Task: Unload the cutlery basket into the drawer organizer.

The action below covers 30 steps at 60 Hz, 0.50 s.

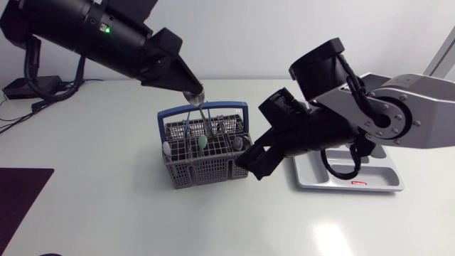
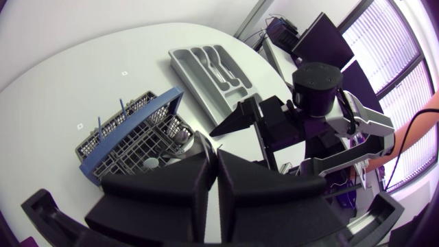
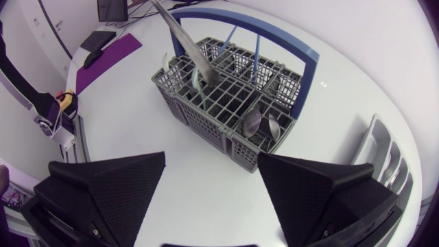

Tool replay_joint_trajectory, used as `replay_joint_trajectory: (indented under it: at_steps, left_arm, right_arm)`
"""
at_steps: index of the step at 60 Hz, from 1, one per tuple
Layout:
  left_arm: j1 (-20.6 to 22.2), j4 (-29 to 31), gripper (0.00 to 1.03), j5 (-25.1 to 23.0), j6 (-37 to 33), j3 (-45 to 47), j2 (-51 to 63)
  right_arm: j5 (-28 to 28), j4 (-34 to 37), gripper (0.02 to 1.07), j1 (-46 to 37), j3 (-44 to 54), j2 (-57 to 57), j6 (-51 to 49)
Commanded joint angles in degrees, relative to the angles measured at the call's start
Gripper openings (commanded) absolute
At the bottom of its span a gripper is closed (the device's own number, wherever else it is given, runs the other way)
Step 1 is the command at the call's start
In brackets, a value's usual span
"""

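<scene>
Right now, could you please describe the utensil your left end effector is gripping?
Find the grey cutlery basket with the blue handle mid-table. One long silver utensil juts from it into the left end effector. Its neighbours all sit low inside.

The basket (image 1: 206, 169) stands mid-tabletop with its blue handle (image 1: 227, 106) arched across the top. The left gripper (image 1: 192, 89) blocks the far side from above, pinching a utensil (image 1: 200, 117). The right gripper (image 1: 250, 166), fingers spread, fills the gap between basket and organizer (image 1: 394, 178). Open tabletop runs along the near edge.
</scene>
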<state>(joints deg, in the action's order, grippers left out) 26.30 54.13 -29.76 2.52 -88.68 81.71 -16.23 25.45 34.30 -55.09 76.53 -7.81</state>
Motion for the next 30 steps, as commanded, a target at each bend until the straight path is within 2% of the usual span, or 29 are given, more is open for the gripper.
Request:
replay_joint_trajectory:
  at_steps: [1, 22, 30]
  left_arm:
    - [-0.38, 1.51, 0.04, -0.56, -2.17, -2.02, -2.35]
    - [-1.26, 7.48, 0.04, -6.28, -16.41, -3.51, -2.87]
    - [0.41, 8.63, 0.04, -7.68, -20.28, -4.30, -2.70]
  right_arm:
    - [0.23, -0.23, 0.99, 1.20, -1.25, -0.42, -2.21]
    - [-0.38, -0.76, 1.02, 1.91, 0.51, -8.15, -11.61]
    - [-0.29, -0.58, 1.02, 1.38, 2.18, -10.88, -15.48]
